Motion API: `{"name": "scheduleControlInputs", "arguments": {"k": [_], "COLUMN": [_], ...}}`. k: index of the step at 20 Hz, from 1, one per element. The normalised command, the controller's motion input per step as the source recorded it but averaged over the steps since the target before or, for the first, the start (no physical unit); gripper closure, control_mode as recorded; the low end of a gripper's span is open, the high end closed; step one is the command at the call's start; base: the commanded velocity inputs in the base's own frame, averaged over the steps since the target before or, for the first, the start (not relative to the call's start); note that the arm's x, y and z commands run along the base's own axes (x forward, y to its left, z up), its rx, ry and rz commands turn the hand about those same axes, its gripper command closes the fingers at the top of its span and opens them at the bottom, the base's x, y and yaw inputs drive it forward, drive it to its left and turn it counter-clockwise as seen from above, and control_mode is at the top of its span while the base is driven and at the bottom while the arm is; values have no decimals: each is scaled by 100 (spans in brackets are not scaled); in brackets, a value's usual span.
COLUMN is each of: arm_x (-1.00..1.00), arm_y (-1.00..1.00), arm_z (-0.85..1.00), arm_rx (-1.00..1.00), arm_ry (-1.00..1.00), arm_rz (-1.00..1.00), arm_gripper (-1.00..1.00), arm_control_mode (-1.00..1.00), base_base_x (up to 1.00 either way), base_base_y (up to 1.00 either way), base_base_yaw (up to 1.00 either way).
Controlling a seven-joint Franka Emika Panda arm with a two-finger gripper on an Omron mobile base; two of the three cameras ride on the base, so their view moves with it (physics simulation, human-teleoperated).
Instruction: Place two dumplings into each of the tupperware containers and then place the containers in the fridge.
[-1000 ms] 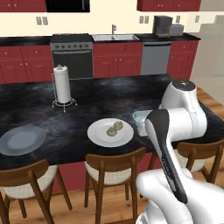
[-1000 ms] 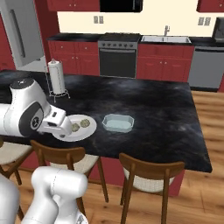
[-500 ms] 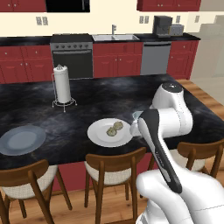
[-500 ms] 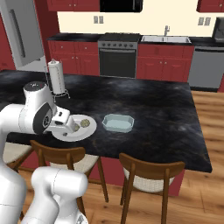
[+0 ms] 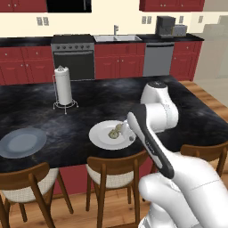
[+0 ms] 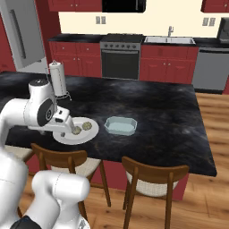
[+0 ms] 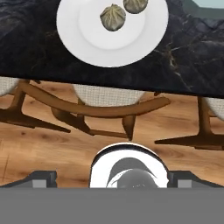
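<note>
**Two dumplings on the plate, nothing in my grip yet**

Two dumplings (image 7: pixel 113 17) sit side by side on the white plate (image 7: pixel 87 39), and I take that plate as my landmark. It lies on the black island counter (image 6: pixel 156 112), close to the edge nearest the chairs, which keeps the food within easy reach of my arm.

My gripper (image 6: pixel 67 126) hangs short of the plate, on the side toward the chairs. Its jaws are spread to their widest and hold nothing. I judge that I am lining up for the first pick, so wide jaws make sense: each dumpling is a soft, lumpy ball and needs room on both sides before I close.

Just beside the plate, on the side away from the paper towel holder (image 5: pixel 63 87), sits the pale blue-green tupperware container (image 6: pixel 120 125), apart from the plate and seemingly empty. Its nearness means a short carry once I have a dumpling.

A grey plate (image 5: pixel 21 142) lies well apart from the white plate, further along the same counter edge. The fridge (image 6: pixel 22 33) stands beyond the counter, past the paper towel holder, its door closed.

I cannot make out the second container from here.
</note>
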Motion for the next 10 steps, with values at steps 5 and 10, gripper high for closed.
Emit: {"name": "scheduleControlInputs", "arguments": {"k": [5,10], "arm_x": [49,54], "arm_y": [0,2], "arm_z": [-6,-23], "arm_rx": [0,0], "arm_ry": [8,2], "arm_rz": [4,2], "arm_gripper": [-100,-100], "arm_control_mode": [-100,-100], "base_base_x": [0,0], "base_base_y": [0,0], "base_base_yaw": [0,0]}}
